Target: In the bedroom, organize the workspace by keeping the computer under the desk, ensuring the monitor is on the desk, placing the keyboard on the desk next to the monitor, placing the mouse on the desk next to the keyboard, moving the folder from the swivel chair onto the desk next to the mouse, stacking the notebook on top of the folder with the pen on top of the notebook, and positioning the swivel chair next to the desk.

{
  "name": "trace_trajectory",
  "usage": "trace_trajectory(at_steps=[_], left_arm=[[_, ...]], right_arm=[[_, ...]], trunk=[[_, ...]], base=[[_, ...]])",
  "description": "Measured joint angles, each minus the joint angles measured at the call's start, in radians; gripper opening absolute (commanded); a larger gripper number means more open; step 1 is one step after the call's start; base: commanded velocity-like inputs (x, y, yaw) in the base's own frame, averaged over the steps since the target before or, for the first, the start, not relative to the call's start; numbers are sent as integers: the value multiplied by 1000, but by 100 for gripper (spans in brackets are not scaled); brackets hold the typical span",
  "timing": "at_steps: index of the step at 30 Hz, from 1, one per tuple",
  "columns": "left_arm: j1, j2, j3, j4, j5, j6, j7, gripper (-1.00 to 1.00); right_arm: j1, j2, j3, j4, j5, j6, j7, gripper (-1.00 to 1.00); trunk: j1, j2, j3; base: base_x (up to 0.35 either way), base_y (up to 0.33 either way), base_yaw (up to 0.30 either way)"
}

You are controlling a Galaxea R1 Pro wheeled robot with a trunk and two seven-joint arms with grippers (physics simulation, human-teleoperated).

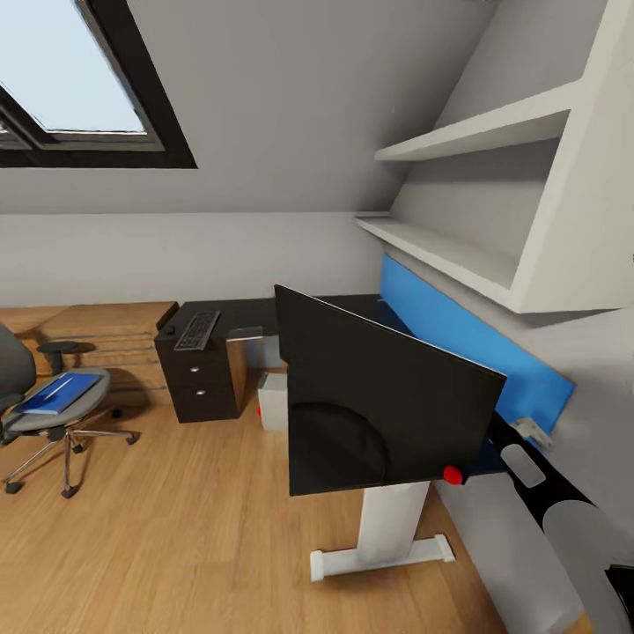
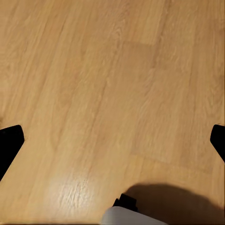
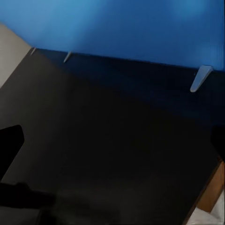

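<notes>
The monitor [image 1: 387, 396] is a big black screen with a red light, leaning over the near end of the desk [image 1: 352, 306]; its stand is hidden. My right arm [image 1: 563, 519] reaches behind it. My right gripper [image 3: 112, 145] is open over the black desk top [image 3: 108, 140] by the blue back panel [image 3: 122, 28]. The left gripper [image 2: 112, 140] hangs open above bare floor. The keyboard [image 1: 197, 329] and mouse [image 1: 169, 330] lie on a black drawer cabinet [image 1: 198, 387]. The blue folder [image 1: 60, 392] rests on the swivel chair [image 1: 44, 414]. The grey computer [image 1: 271, 401] stands under the desk.
White wall shelves [image 1: 467, 238] overhang the desk on the right. A low light-wood bench [image 1: 97, 330] runs along the back wall behind the chair. The desk's white T-foot [image 1: 383, 555] sticks out onto the wood floor [image 1: 176, 528].
</notes>
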State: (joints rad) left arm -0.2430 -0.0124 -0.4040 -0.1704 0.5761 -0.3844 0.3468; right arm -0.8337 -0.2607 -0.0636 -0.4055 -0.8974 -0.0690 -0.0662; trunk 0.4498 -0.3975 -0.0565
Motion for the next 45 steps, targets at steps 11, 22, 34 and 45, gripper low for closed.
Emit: trace_trajectory(at_steps=[11, 22, 34, 45], left_arm=[[0, 0, 0, 0, 0, 0, 0, 100], [0, 0, 0, 0, 0, 0, 0, 100], [0, 0, 0, 0, 0, 0, 0, 100], [0, -1, 0, 0, 0, -1, 0, 100]], right_arm=[[0, 0, -1, 1, 0, 0, 0, 100], [0, 2, 0, 3, 0, 0, 0, 100], [0, 3, -10, 4, -8, -39, -2, 100], [0, 3, -110, 4, -82, -75, -13, 100]], trunk=[[0, 0, 0], [0, 0, 0], [0, 0, 0], [-1, 0, 0]], base=[[-214, 139, 0], [-250, 209, 0], [-64, 26, 0], [143, -1, 0]])
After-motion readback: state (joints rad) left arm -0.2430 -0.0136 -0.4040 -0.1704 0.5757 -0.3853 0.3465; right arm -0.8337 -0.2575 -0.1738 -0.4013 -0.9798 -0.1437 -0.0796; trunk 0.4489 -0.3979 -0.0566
